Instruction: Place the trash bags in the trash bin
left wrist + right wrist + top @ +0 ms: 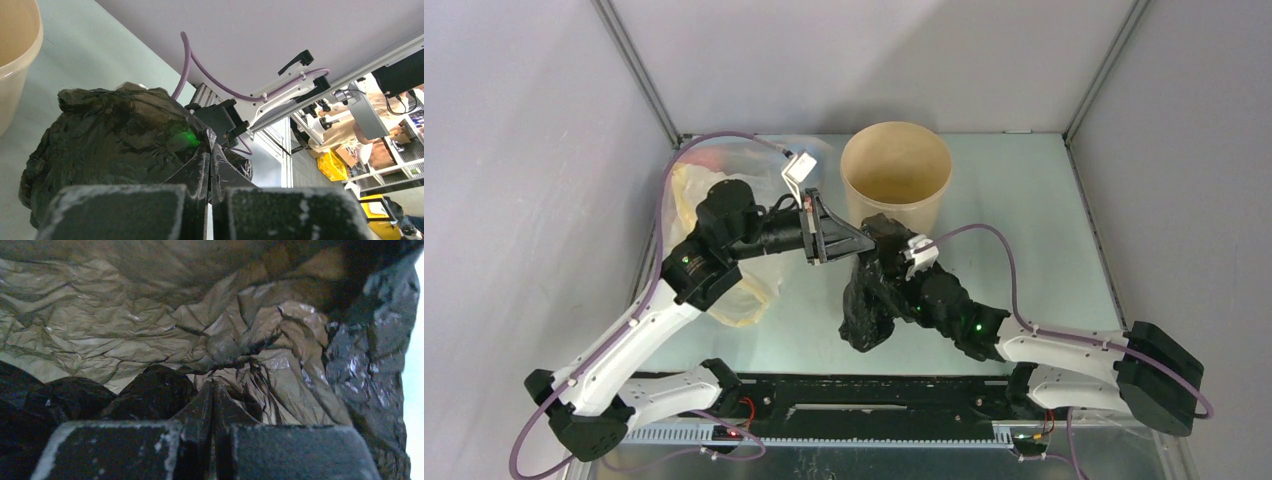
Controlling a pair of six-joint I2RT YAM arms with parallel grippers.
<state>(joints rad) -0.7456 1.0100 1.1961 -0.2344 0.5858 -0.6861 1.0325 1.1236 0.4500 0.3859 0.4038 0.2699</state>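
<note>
The glossy black trash bag [871, 300] hangs crumpled just in front of the tan trash bin [895, 176], its bottom on or near the table. My left gripper [865, 243] reaches in from the left and is shut on the bag's top edge. In the left wrist view its tips [210, 150] pinch the black film, with the bag's bulk [110, 145] to the left and the bin's rim [20, 55] at the far left. My right gripper [887, 262] is shut on the bag from the right. In the right wrist view its tips [213, 386] pinch stretched bag film [150, 325].
A translucent clear bag with yellow tints [724, 290] lies at the left under my left arm. Grey enclosure walls stand to the left, right and back. The table [1024, 220] shows to the right of the bin.
</note>
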